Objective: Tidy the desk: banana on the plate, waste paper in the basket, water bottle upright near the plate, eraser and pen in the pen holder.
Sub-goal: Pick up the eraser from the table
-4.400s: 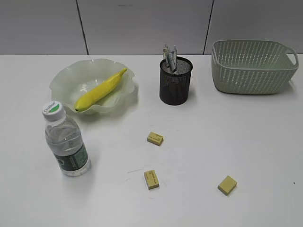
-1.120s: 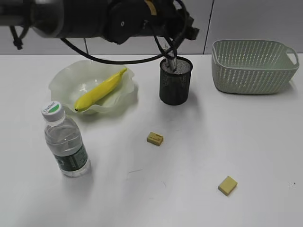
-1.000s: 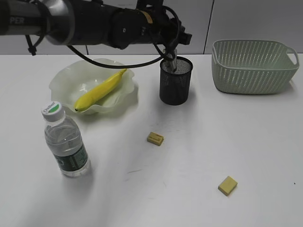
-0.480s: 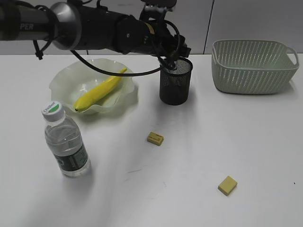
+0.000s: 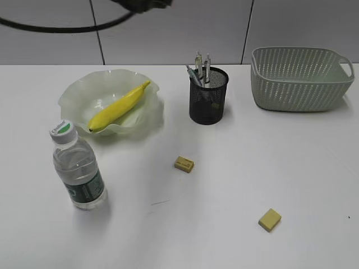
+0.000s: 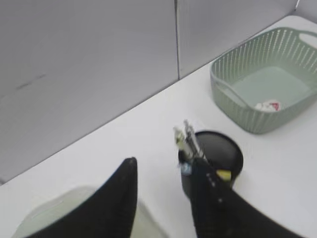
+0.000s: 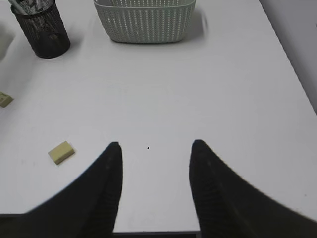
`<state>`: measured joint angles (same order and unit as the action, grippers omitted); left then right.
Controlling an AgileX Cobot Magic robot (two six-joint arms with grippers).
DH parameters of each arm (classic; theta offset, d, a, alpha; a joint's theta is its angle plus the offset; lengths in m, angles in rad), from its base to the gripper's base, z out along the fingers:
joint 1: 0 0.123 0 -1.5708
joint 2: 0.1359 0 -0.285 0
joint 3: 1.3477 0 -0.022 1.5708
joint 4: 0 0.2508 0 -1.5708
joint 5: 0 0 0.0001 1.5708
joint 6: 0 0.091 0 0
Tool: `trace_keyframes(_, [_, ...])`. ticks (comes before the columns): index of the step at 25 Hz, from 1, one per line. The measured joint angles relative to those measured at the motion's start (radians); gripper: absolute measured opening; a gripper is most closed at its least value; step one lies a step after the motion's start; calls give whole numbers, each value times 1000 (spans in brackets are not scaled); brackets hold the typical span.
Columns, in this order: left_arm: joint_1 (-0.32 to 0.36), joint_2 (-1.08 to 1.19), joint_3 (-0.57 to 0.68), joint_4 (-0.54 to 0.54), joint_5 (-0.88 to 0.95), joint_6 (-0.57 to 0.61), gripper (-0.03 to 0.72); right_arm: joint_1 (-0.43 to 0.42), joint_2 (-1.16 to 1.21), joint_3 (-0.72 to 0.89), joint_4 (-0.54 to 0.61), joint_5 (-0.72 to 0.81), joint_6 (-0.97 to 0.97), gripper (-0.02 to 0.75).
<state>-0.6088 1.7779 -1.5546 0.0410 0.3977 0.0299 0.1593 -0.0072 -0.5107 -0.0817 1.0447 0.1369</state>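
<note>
The banana (image 5: 119, 106) lies in the plate (image 5: 73, 89). The water bottle (image 5: 78, 168) stands upright in front of the plate. The pen holder (image 5: 208, 95) holds pens (image 5: 201, 67) and a yellow eraser (image 6: 224, 174). Two more erasers lie on the desk, one in the middle (image 5: 184, 164) and one front right (image 5: 270, 219). The waste paper (image 6: 267, 105) lies in the basket (image 5: 300, 78). My left gripper (image 6: 164, 163) is open and empty, high above and left of the pen holder (image 6: 218, 153). My right gripper (image 7: 156, 145) is open and empty near the front edge, right of an eraser (image 7: 61, 152).
The left arm's cable (image 5: 56, 28) crosses the top of the exterior view. The basket (image 7: 143, 20) stands at the back right, the pen holder (image 7: 42, 29) to its left. The desk's front edge (image 7: 292, 74) runs close to the right gripper.
The left arm has lifted away from the pen holder and mostly left the exterior view. One of three erasers seen on the desk earlier is gone; a yellow eraser shows inside the holder.
</note>
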Motion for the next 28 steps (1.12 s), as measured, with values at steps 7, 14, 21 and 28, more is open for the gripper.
trace_keyframes(7, [8, -666, 590, 18, 200, 0, 295, 0, 0, 0, 0, 0, 0, 362])
trace_keyframes(14, [6, -1317, 864, 66, 582, -107, 452, 0, 0, 0, 3, 0, 0, 362])
trace_keyframes(21, [30, -1659, 959, 184, 774, -303, 421, 0, -1, 0, 8, 0, 0, 362])
trace_keyframes(28, [34, -1783, 995, 256, 732, -380, 389, 0, 28, -11, 99, -39, -116, 362])
